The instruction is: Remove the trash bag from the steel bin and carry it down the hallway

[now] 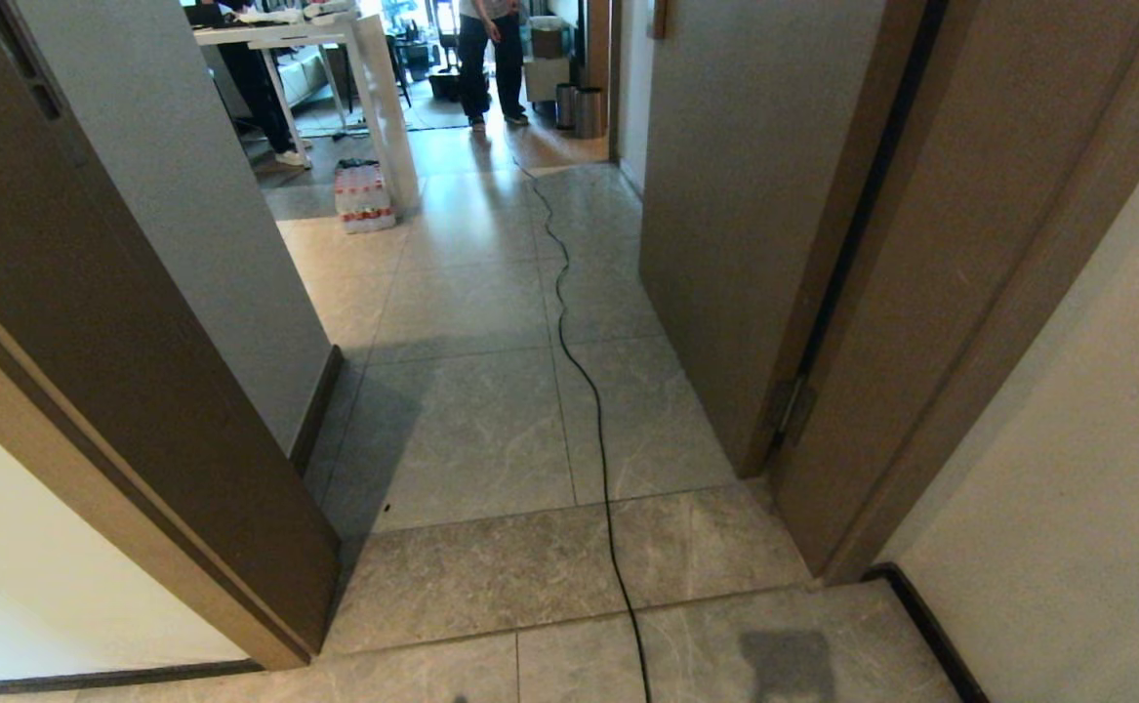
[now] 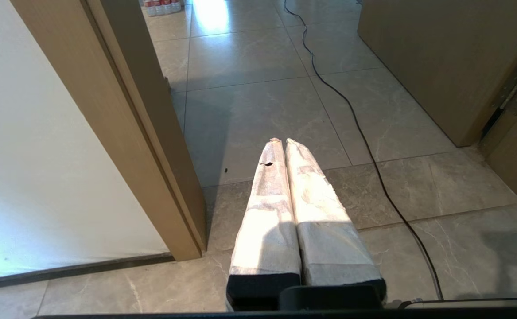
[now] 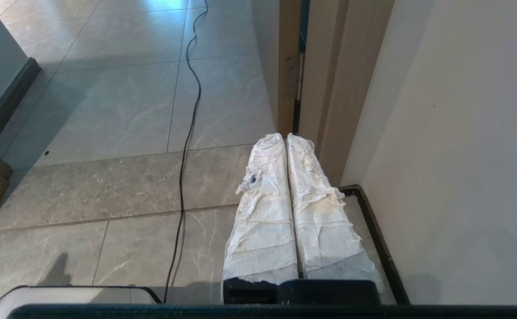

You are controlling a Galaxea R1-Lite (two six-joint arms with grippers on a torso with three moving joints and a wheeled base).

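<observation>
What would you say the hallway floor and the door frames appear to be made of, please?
The hallway floor looks like polished grey-beige stone or stone-look tile: veined, grouted, glossy with window glare. The door frames seem brown wood or wood-look laminate with a matte finish; the grain is too faint to be sure.

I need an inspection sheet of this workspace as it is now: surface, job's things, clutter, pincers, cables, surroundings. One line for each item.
Surface: grey stone tile floor of the hallway, with a dark patch near the bottom edge of the head view.
Job's things: trash bag, nothing seen; two steel bins stand far down the hallway by the wall.
Clutter: pack of bottles on the floor beside a white table.
Pincers: left pincer shut, holding nothing; right pincer shut, holding nothing; both fingers wrapped in white.
Cables: black cable runs along the floor down the hallway.
Surroundings: brown door frames on both sides; a person stands at the far end.
</observation>
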